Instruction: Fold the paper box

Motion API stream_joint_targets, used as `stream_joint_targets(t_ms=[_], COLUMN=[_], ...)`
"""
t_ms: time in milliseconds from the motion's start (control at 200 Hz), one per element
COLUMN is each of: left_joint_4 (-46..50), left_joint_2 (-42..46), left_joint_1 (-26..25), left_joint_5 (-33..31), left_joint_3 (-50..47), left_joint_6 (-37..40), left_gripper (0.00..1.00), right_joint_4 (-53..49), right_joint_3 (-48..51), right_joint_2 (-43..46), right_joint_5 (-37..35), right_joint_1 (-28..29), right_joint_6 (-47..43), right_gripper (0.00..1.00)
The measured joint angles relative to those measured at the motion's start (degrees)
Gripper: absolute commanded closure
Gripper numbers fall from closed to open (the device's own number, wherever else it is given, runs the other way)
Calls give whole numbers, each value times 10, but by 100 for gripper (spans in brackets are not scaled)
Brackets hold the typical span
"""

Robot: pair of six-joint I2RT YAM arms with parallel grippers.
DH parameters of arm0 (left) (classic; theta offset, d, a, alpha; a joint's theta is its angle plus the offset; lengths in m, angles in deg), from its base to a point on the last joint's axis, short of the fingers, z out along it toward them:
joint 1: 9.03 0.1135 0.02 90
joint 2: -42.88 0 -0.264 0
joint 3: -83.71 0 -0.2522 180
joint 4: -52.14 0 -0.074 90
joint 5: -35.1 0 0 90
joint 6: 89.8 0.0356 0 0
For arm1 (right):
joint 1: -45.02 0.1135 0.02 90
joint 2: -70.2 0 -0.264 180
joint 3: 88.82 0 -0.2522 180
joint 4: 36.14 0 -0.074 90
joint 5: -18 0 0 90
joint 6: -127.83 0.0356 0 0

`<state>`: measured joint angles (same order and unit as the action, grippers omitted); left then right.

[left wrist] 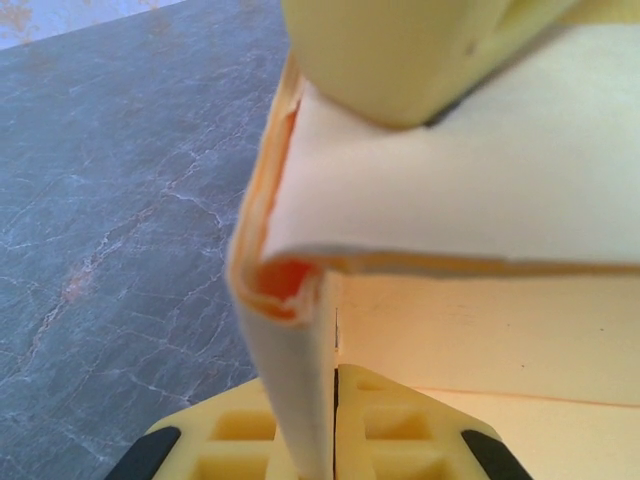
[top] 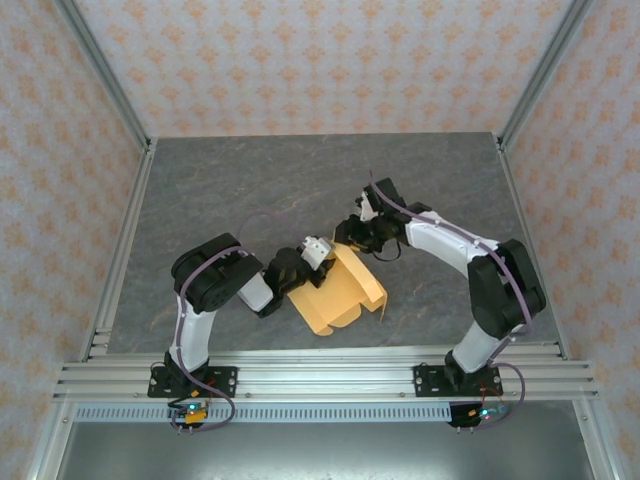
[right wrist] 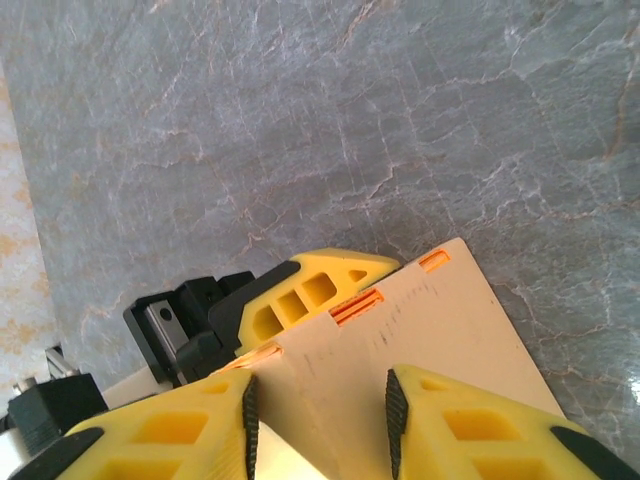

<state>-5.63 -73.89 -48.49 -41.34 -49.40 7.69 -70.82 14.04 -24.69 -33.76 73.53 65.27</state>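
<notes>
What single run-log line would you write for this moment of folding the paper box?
paper box: partly folded | left gripper: shut on its edge | right gripper: open over a panel

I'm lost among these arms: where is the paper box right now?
Top view: the paper box lies near the front middle of the table, between both arms; the left tool pinches its far left edge, the right tool sits at its far corner.

You're looking at a grey, marble-veined tabletop [top: 250, 190] boxed in by walls [top: 320, 60] papered in pale peach floral print (same pattern on all three sides), with slanting metal posts [top: 102, 65] at the corners and metal rails [top: 320, 380] along the near edge.
</notes>
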Motion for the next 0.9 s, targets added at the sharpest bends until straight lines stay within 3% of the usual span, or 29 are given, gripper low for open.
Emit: stream_joint_targets(t_ms=[240, 445, 901], left_joint_4=[9, 10, 41], left_joint_2=[0, 0, 39], left_joint_1=[-18, -19, -22], left_joint_5=[-51, -56, -52], left_joint_3=[7, 7, -22], left_joint_6=[1, -1, 9], left_gripper=[92, 80, 67], right_joint_4=[48, 59, 46], right_joint_3=[31, 34, 34], right_joint_2=[15, 18, 25], right_joint_5=[-14, -23, -23], right_joint_1=[0, 6, 23], right_joint_6=[31, 46, 42], right_gripper=[63, 65, 64])
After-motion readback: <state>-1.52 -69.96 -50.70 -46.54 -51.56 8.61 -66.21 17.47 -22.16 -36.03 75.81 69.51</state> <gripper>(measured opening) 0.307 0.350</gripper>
